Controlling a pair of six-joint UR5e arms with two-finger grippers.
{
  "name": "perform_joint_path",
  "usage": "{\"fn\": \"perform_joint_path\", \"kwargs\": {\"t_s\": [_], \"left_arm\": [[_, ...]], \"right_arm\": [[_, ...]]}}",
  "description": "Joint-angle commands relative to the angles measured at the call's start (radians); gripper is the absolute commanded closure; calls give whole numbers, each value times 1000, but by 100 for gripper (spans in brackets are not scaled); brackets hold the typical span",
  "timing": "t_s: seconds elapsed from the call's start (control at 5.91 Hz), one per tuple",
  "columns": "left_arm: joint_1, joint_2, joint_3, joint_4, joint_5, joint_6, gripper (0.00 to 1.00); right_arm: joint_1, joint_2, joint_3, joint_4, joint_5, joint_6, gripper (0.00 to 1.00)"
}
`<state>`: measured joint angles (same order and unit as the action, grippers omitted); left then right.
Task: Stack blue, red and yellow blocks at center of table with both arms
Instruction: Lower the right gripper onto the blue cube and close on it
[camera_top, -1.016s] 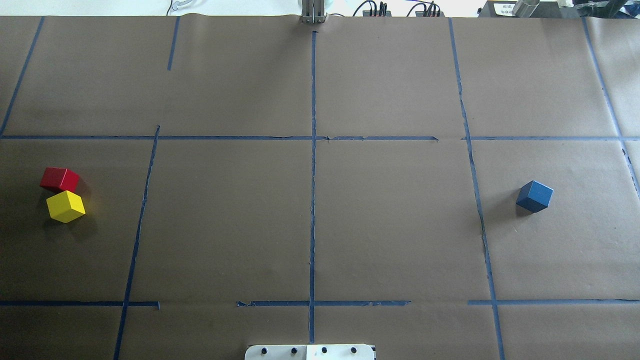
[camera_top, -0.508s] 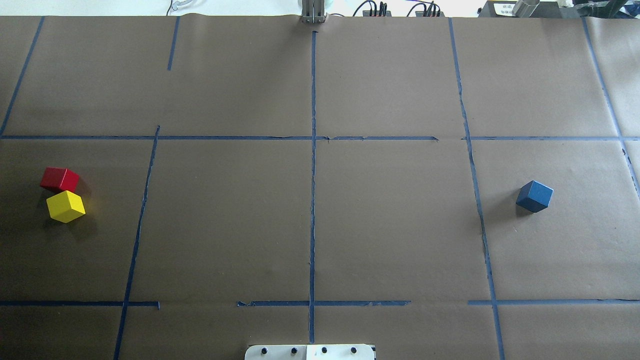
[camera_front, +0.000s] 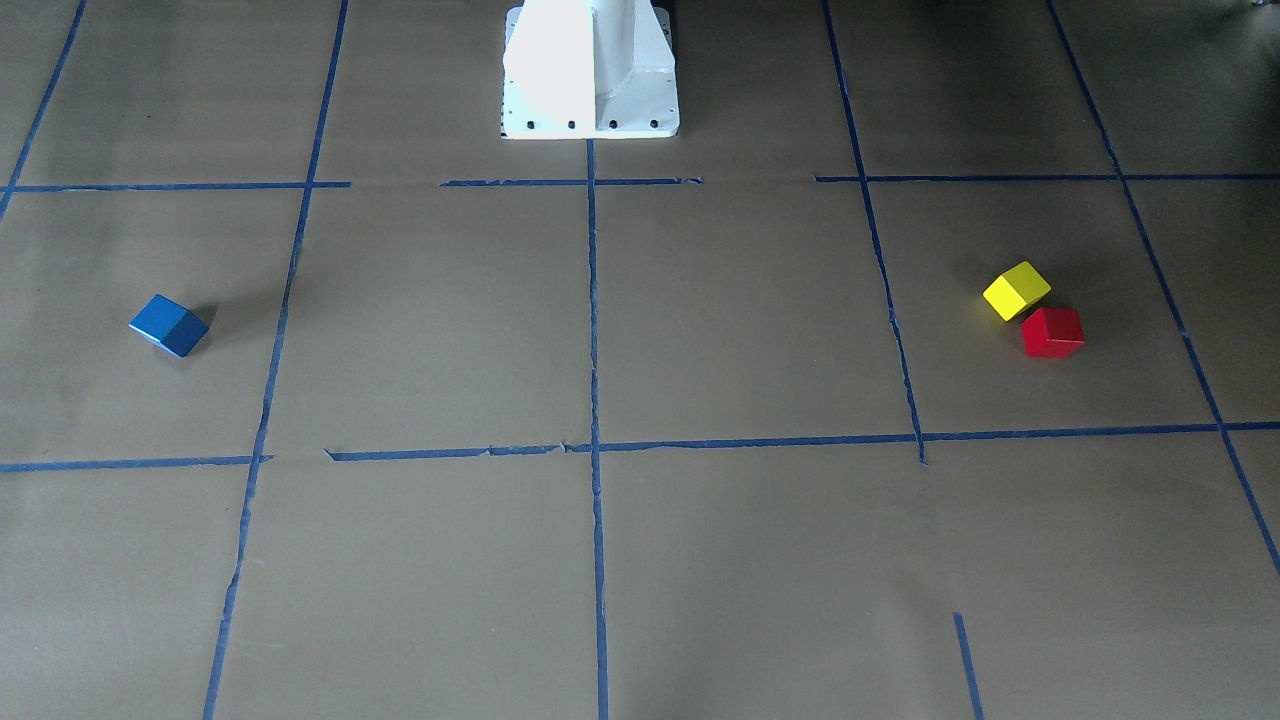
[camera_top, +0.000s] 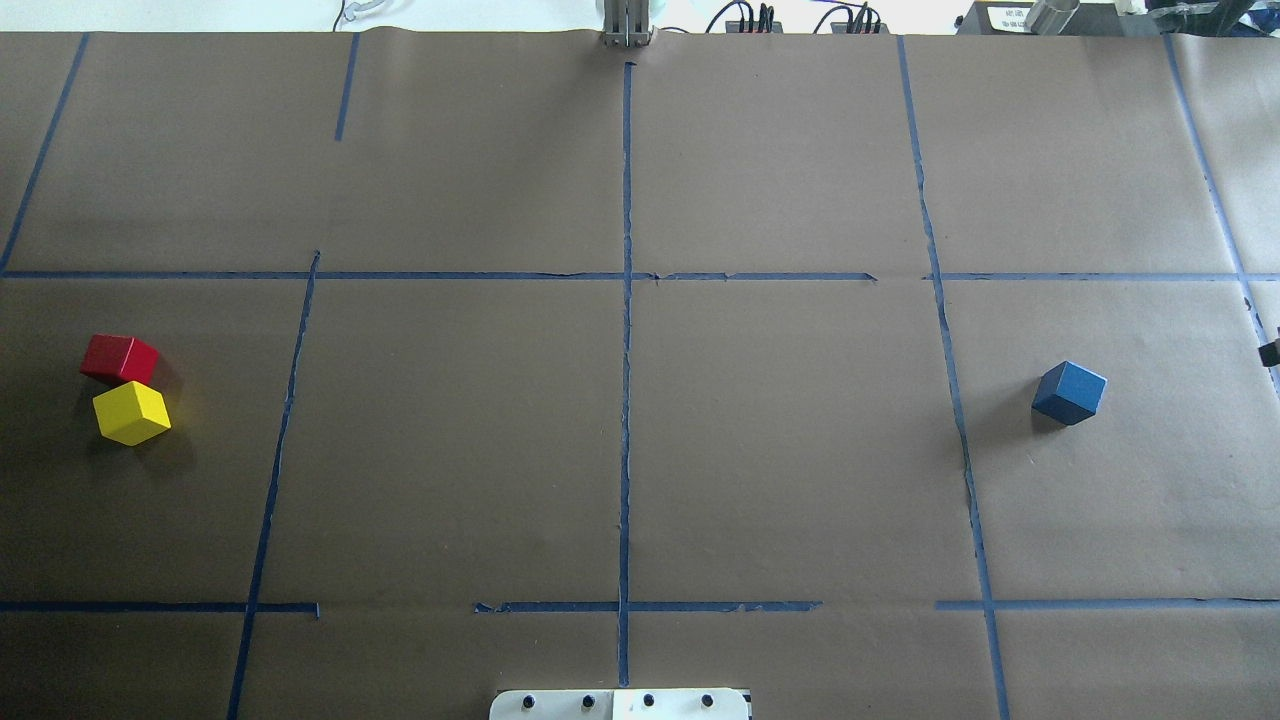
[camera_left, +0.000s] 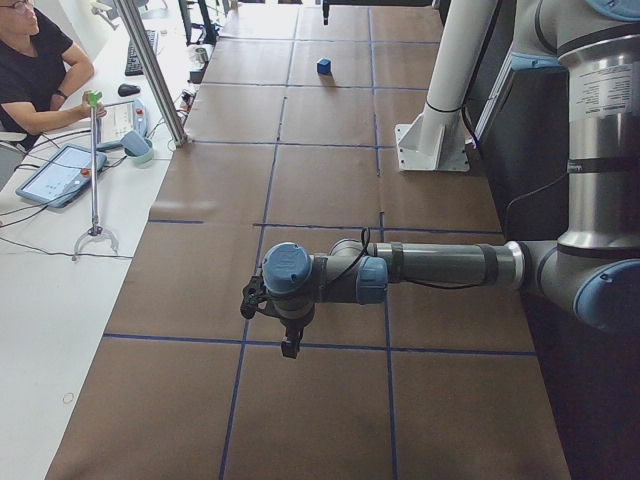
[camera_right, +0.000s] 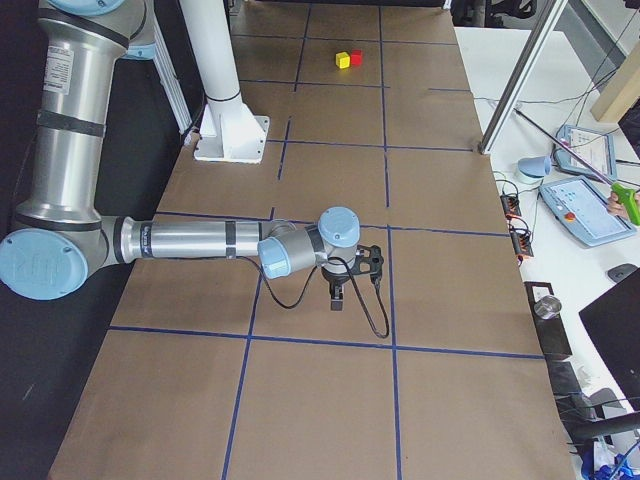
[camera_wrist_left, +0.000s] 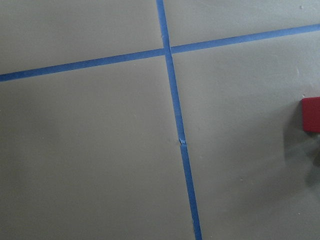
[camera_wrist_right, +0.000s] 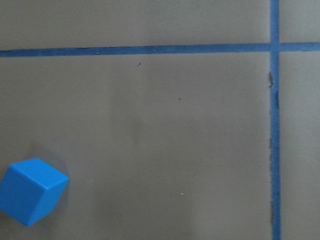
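We see red block (camera_top: 119, 358) touching yellow block (camera_top: 131, 412), blue block (camera_top: 1069, 392) well apart; left claw (camera_left: 290, 348), right claw (camera_right: 337, 303): can't tell opening.

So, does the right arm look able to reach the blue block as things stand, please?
Probably yes: the blue block lies alone on bare paper at the robot's right, with nothing between it and the right gripper.

No legible text — none anywhere
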<state>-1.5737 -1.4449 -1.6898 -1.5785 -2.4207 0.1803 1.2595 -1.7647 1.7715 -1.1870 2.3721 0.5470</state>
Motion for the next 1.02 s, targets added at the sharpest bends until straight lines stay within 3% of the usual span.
{"fn": "perform_joint_path", "kwargs": {"t_s": [0.0, 0.34, 0.51, 0.85], "left_arm": [[0, 9, -14, 0, -17, 2, 0], [-2, 9, -22, 0, -18, 2, 0], [-2, 11, -21, 0, -18, 4, 0], [-2, 11, -27, 0, -26, 4, 0]], "right_arm": [[-145, 11, 25, 124, -19, 456, 1], [-202, 19, 45, 124, -76, 572, 1], [-289, 77, 45, 121, -155, 662, 1], [-353, 88, 27, 122, -191, 699, 1]]}}
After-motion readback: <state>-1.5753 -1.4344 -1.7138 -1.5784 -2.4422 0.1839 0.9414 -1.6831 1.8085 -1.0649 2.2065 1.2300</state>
